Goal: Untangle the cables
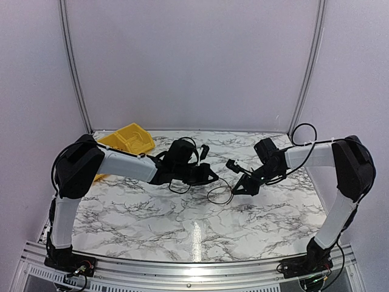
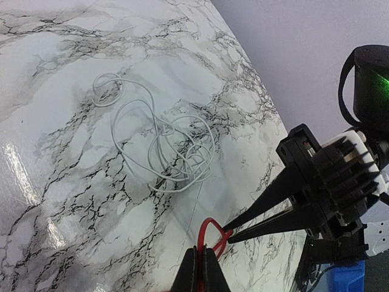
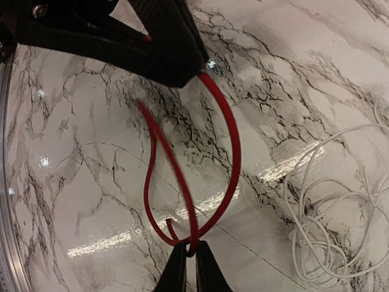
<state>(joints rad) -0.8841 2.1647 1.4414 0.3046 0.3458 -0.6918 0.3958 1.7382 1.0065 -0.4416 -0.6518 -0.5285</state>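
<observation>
Bright, even light comes from overhead. My table throws a white glare streak at six o'clock in the top view and patches at nine in my left wrist view. Shadows are faint. In my right wrist view the cable is sharp; my fingers at six look soft.

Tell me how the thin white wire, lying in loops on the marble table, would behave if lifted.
The thin white wire would probably be floppy: it lies in loose, irregular loops. Being so thin, it is likely very light. Its crossed loops may snag and rise together.
</observation>
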